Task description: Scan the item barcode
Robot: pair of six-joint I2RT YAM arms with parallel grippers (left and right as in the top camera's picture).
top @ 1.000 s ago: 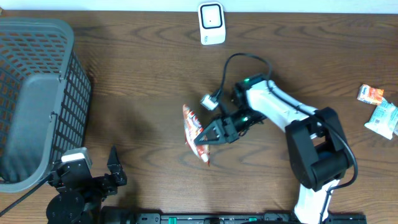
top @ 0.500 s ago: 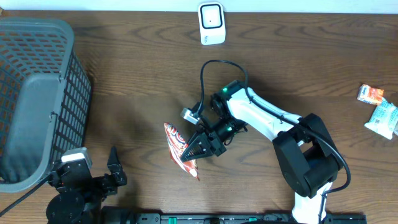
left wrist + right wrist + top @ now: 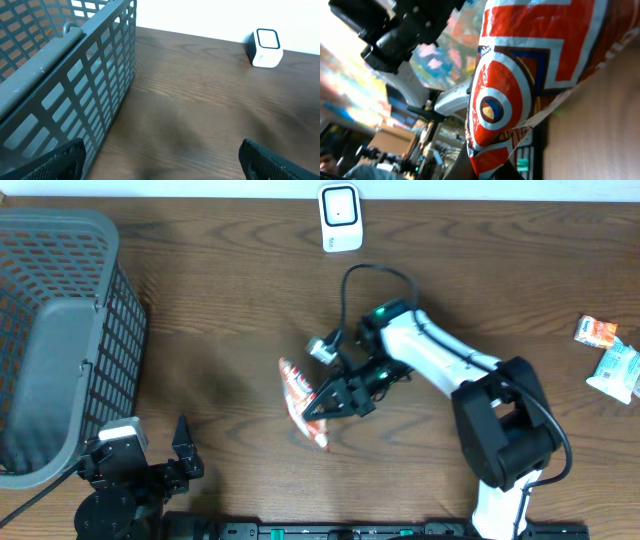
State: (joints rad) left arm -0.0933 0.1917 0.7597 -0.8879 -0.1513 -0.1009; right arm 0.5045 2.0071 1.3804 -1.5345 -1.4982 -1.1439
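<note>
Two arms, we see the right gripper (image 3: pixel 314 410) clamped on a red-and-white snack packet (image 3: pixel 295 388) over mid-table, well apart from the white scanner (image 3: pixel 340 218), left gripper (image 3: pixel 165 161) spread wide, empty, beside the grey basket (image 3: pixel 75 75).

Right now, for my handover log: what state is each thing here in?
right claw: shut on the packet
packet: held, tilted
left claw: open, empty
basket: upright, nothing visible inside
scanner: standing, untouched
orange pack: lying flat, untouched
white pack: lying beside it
</note>
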